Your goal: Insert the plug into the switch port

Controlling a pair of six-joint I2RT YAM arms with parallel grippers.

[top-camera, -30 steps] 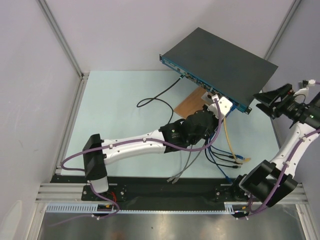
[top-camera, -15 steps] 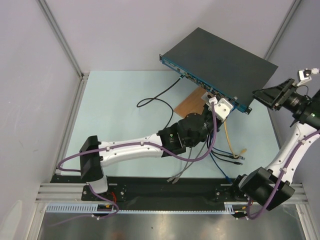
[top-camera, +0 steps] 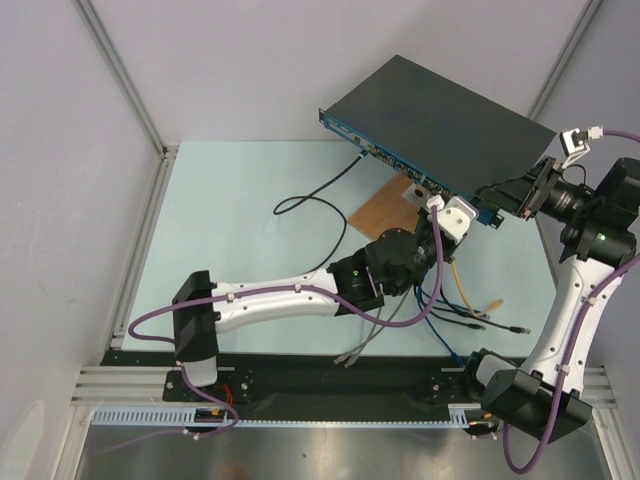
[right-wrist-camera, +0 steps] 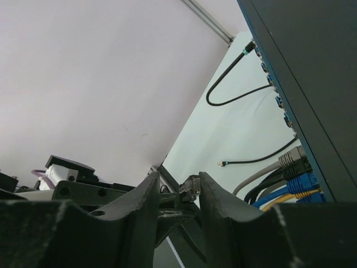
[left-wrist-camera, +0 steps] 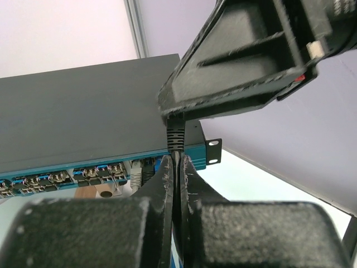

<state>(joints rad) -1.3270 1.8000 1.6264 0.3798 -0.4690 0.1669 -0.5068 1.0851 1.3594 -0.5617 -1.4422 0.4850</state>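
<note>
The left wrist view shows the left gripper (left-wrist-camera: 176, 159) pressed together on the ribbed black boot of the plug (left-wrist-camera: 175, 134). A finger of the right gripper (right-wrist-camera: 178, 178) covers the plug's tip there. The right wrist view shows that pale tip between the right fingers, which stand apart. I cannot tell whether they pinch it.

Only the top view shows the whole switch (top-camera: 440, 120). It sits diagonally at the far right of the desk (top-camera: 240, 250), and both grippers meet at its near right corner, just off the blue front. A brown wooden board (top-camera: 383, 209) lies beneath that front. A black looped cable (top-camera: 308, 199) runs from a left socket. Grey, blue and yellow cables (right-wrist-camera: 287, 181) fill sockets further right.
</note>
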